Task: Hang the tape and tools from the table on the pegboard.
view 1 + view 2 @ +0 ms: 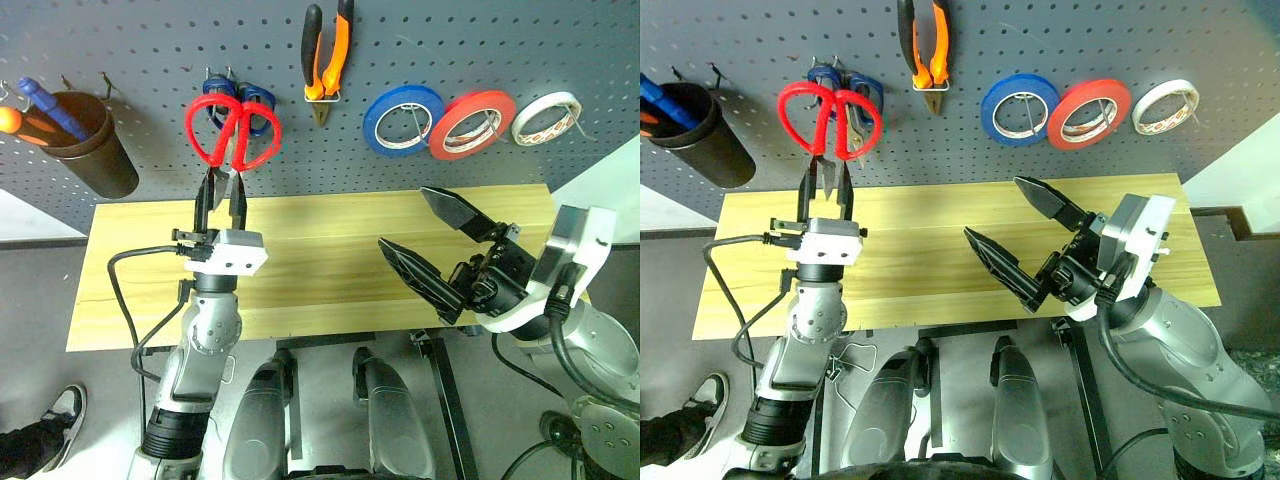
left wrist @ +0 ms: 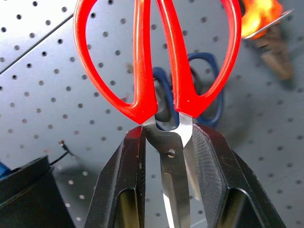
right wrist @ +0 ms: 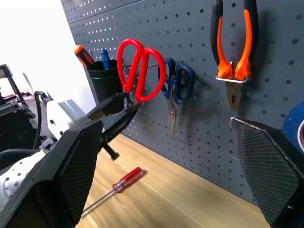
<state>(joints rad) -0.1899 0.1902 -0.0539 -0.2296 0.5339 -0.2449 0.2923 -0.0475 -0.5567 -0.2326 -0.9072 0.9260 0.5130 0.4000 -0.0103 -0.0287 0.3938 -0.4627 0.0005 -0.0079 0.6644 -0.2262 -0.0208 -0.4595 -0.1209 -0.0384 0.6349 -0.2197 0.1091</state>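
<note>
A grey floor (image 1: 40, 300) runs beneath and around the furniture, darkest at nine o'clock. A pale wall (image 1: 610, 175) shows at three o'clock, with another light patch (image 1: 25, 215) at nine. A person's black-and-white sneaker (image 1: 62, 415) stands at eight o'clock. Lighting is even and bright, casting soft shadows.

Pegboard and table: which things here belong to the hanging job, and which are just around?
Job: red-handled scissors, held by the left gripper; pliers; red tape; screwdriver; pegboard; table.
Bystanders: blue-handled scissors; blue tape; white tape; cup.
</note>
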